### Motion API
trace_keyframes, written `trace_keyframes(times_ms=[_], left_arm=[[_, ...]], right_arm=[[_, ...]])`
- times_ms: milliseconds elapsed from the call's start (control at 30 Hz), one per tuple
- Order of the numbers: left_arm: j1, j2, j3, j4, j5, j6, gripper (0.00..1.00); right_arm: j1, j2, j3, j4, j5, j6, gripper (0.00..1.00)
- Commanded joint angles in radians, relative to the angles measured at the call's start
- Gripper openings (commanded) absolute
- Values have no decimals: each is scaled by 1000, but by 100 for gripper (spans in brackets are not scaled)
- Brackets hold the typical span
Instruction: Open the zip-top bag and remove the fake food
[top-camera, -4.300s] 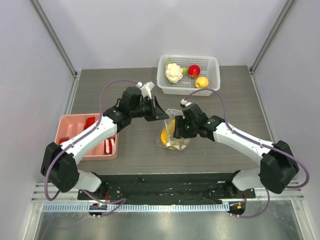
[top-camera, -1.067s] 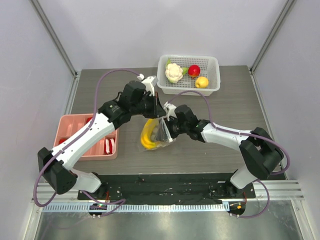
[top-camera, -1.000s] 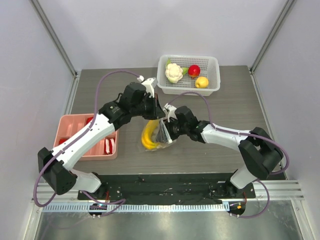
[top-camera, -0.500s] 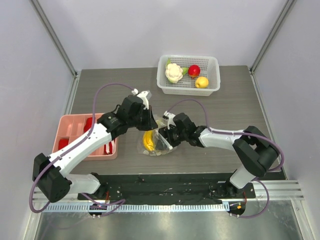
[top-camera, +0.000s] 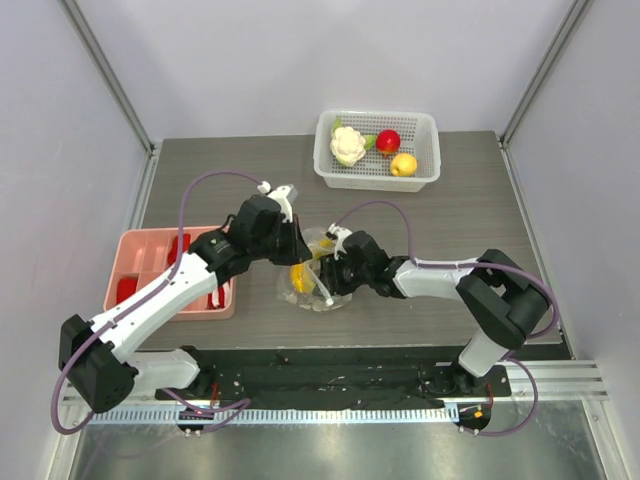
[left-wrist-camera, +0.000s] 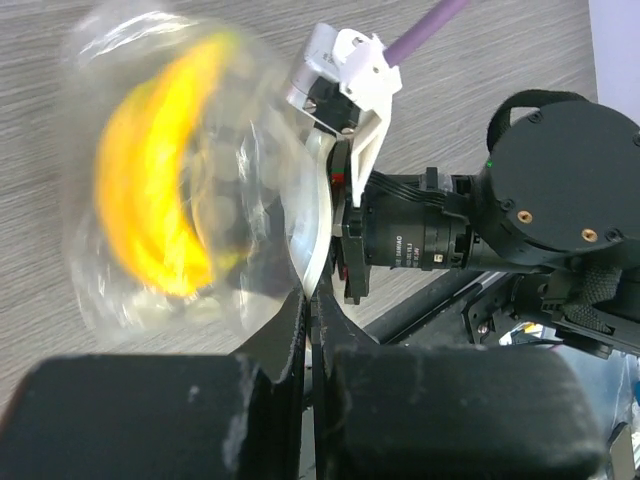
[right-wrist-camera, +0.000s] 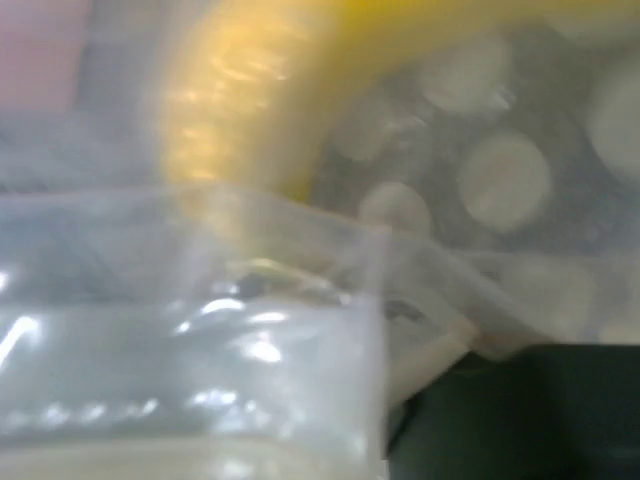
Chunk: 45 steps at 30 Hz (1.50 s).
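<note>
The zip-top bag (top-camera: 303, 301) lies low over the table between my two grippers, with the yellow banana bunch (top-camera: 299, 277) inside it. My left gripper (top-camera: 296, 249) is shut on the bag's top edge; in the left wrist view the jaws (left-wrist-camera: 310, 308) pinch the clear film (left-wrist-camera: 262, 190) beside the banana (left-wrist-camera: 150, 190). My right gripper (top-camera: 328, 272) is closing on the opposite edge from the right. In the right wrist view the dotted bag (right-wrist-camera: 200, 370) and banana (right-wrist-camera: 260, 80) fill the frame and hide the fingertips. The cauliflower (top-camera: 347, 145), red fruit (top-camera: 388, 140) and yellow-orange fruit (top-camera: 403, 164) lie in the basket.
The white perforated basket (top-camera: 428, 150) stands at the back, right of centre. A pink tray (top-camera: 150, 250) with red pieces sits at the left, under my left arm. The right arm stretches along the table to the right of the bag.
My left gripper has carried the bag down and toward the near edge. The bag, held up a second ago, now rests low on the table, and the banana has shifted inside it.
</note>
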Motion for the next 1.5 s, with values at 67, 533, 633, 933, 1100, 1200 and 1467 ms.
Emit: trace_keyframes(times_ms=[67,533,633,933,1100,1200,1467], left_arm=[[9,-33,20,47,-25,18,0],[9,15,128,15,-10,59,0],[17,25,151,-4,-13,64,2],[193,-155,-8,59,-45,-91,95],[301,-243,-140,137,11,-255,87],[368,-234,-213,224,125,-404,89],[451,-211,-270,357,257,-477,97]], right_arm=[[3,-66,-5,-53,148,-13,27],[5,-221,138,-218,135,-49,1],[3,-233,164,-207,115,-18,1],[-26,-307,195,-213,58,4,1],[-38,-354,163,-164,-2,7,1],[-44,-383,152,-158,6,10,1],[-83,-420,130,-144,-31,30,1]])
